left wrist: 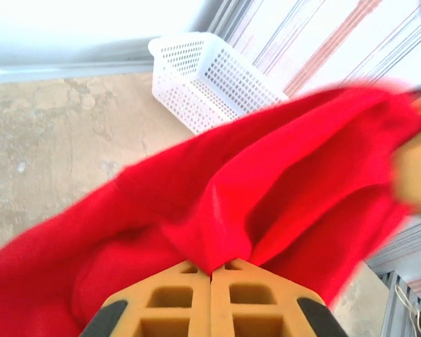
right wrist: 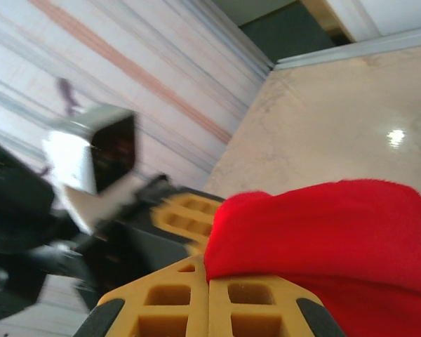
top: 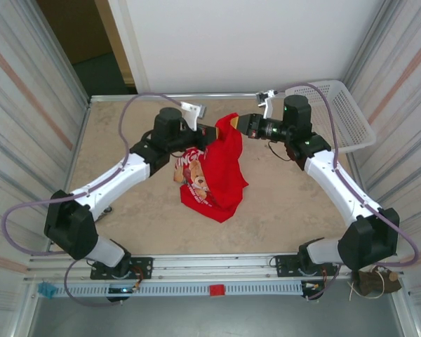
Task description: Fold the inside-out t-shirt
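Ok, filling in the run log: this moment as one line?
left gripper: shut on t-shirt | right gripper: shut on t-shirt | t-shirt: bunched, hanging between both grippers | basket: far right corner

The t-shirt (left wrist: 266, 182) runs off the left wrist view's left and bottom edges; its folds hide part of the basket (left wrist: 210, 77). Right gripper (left wrist: 415, 168) there — a tan blur cut by the right edge. From the right wrist, the left gripper (right wrist: 186, 214) is smeared, fingertips probably under cloth. Top view: printed graphic (top: 195, 179) partly covered, teddy bear still visible.
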Controlling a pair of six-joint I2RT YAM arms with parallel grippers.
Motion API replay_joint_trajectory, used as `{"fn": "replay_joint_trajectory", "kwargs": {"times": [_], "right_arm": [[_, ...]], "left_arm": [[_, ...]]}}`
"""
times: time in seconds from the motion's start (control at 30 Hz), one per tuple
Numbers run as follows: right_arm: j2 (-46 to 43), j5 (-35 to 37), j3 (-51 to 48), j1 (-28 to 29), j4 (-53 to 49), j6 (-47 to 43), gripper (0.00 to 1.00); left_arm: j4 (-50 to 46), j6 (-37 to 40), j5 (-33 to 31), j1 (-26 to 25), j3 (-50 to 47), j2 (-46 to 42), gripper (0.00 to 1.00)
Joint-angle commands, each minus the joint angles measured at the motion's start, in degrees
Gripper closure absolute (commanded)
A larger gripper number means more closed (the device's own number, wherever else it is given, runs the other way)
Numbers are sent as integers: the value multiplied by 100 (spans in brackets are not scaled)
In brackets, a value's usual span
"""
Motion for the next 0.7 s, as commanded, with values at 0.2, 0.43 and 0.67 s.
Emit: {"fn": "replay_joint_trajectory", "kwargs": {"times": [0.2, 0.43, 0.67], "right_arm": [[518, 968, -107, -69, -433, -316, 37], [-699, 2517, -123, 882, -1182, -693, 39], [-772, 3286, 376, 1655, -1277, -1160, 47]], "left_arm": [[-596, -1126, 1400, 580, 1417, -301, 100], [-477, -2492, 1656, 754, 1695, -200, 100], [445, -3276, 2000, 748, 1398, -200, 100]]}}
